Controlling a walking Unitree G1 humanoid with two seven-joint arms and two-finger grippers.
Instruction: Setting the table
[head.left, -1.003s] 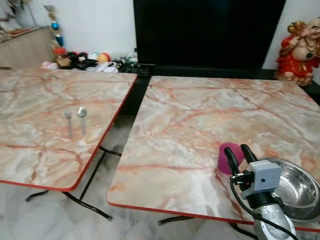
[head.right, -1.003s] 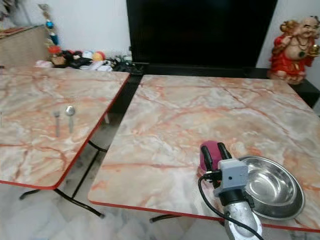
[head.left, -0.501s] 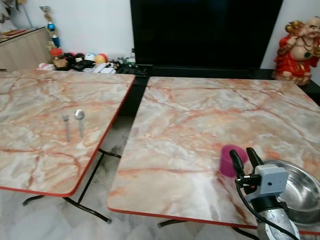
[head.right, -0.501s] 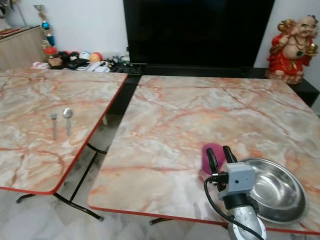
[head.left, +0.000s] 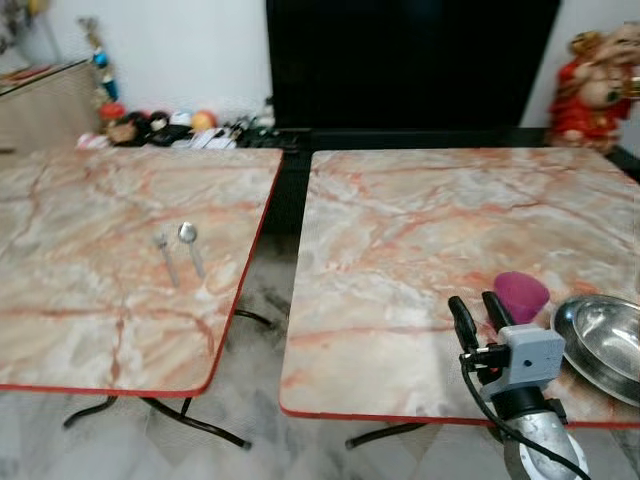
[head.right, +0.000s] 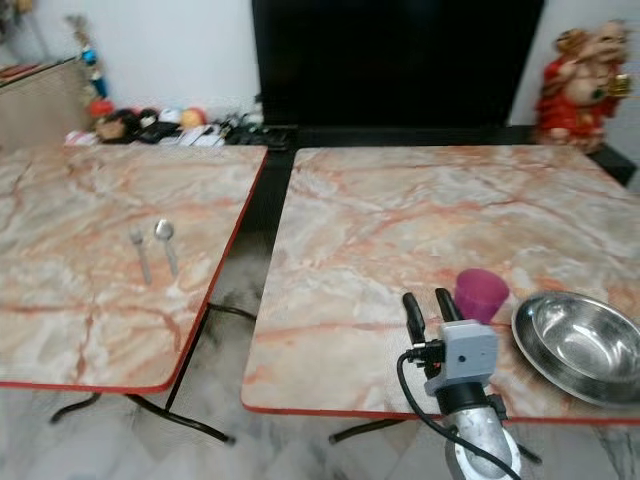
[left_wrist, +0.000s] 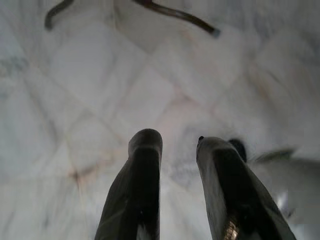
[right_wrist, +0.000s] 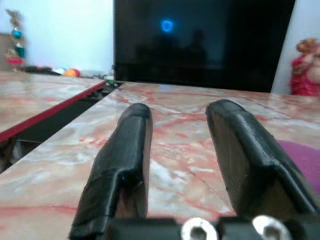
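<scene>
The right gripper (head.right: 428, 304), empty and parted, has drawn back from the purple cup (head.right: 481, 293).

Two marble-topped tables before me, apart, floor (head.left: 250, 420) showing between. Left table (head.left: 90, 300): fork (head.left: 165, 258) and spoon (head.left: 190, 245) lying side by side near its right edge. Right table (head.left: 400, 240): purple cup (head.left: 521, 295) just beside steel bowl (head.left: 602, 340), near the middle of its front edge.

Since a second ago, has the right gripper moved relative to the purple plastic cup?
Yes. The right gripper has shifted left: it overlapped the purple plastic cup, now it stands clear to its left. The cup stays beside the steel bowl.
</scene>
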